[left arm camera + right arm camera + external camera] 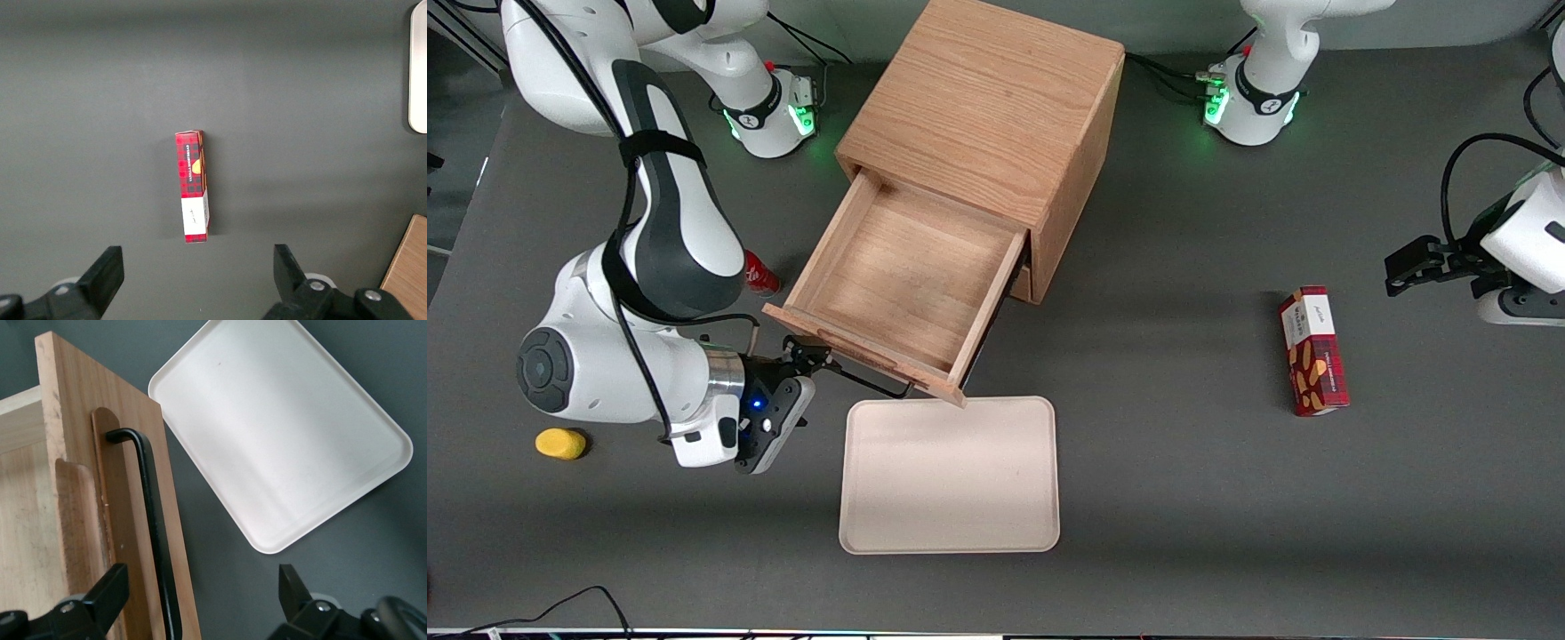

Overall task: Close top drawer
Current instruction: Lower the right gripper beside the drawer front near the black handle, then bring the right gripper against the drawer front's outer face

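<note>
A robotics lab: two bench-mounted arms (649,231), dark grey table (1183,498), trailing cables (560,609), scattered test props.

A pale tray (950,476) lies flat on the grey table (1183,462), near the front camera. A red plaid box (1312,350) lies toward the parked arm's end. A yellow object (560,444) and a red can (760,273) sit toward the working arm's end, the can farther back.

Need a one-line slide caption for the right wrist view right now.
Open gripper straddles the black handle of the pulled-out top drawer, with the empty white tray lying on the table in front.
</note>
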You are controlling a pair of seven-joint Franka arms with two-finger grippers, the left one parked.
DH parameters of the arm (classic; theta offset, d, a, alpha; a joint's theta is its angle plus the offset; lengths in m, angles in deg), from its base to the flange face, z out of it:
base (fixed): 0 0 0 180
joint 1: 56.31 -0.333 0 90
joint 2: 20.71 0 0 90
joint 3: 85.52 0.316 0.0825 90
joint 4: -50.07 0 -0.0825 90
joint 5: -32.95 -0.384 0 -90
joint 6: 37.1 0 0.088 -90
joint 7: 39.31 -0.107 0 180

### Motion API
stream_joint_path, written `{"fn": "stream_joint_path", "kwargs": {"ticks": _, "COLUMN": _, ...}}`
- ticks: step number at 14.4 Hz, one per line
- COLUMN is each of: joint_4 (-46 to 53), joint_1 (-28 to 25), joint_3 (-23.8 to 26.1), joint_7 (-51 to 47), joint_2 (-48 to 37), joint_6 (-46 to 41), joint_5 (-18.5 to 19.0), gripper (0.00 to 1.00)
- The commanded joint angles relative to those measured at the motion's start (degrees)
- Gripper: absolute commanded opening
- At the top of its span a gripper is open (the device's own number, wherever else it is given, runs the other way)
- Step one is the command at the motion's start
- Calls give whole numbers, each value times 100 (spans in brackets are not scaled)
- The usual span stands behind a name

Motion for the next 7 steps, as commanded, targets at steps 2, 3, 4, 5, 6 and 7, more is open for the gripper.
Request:
{"fn": "stream_joint_path", "kwargs": {"ticks": 2, "joint_4": 123, "joint_1": 54, "joint_3": -28, "joint_7": 227, "joint_2": 193, "joint_6": -79, "joint_5": -178, "gripper": 100}}
{"fn": "stream_joint_path", "kwargs": {"ticks": 3, "joint_4": 123, "joint_1": 54, "joint_3": -28, "joint_7": 218, "joint_2": 210, "joint_6": -79, "joint_5": -178, "gripper": 100}}
{"fn": "stream_joint_path", "kwargs": {"ticks": 4, "joint_4": 123, "joint_1": 46, "joint_3": -28, "joint_7": 209, "joint_2": 228, "joint_6": -79, "joint_5": -178, "gripper": 100}}
{"fn": "stream_joint_path", "kwargs": {"ticks": 5, "joint_4": 123, "joint_1": 54, "joint_3": -20, "joint_7": 201, "joint_2": 280, "joint_6": -79, "joint_5": -187, "gripper": 100}}
{"fn": "stream_joint_path", "kwargs": {"ticks": 6, "joint_4": 123, "joint_1": 54, "joint_3": -20, "joint_7": 192, "joint_2": 289, "joint_6": -79, "joint_5": -231, "gripper": 100}}
{"fn": "stream_joint_path", "kwargs": {"ticks": 7, "joint_4": 123, "joint_1": 46, "joint_3": -28, "joint_7": 174, "joint_2": 290, "joint_6": -79, "joint_5": -292, "gripper": 100}}
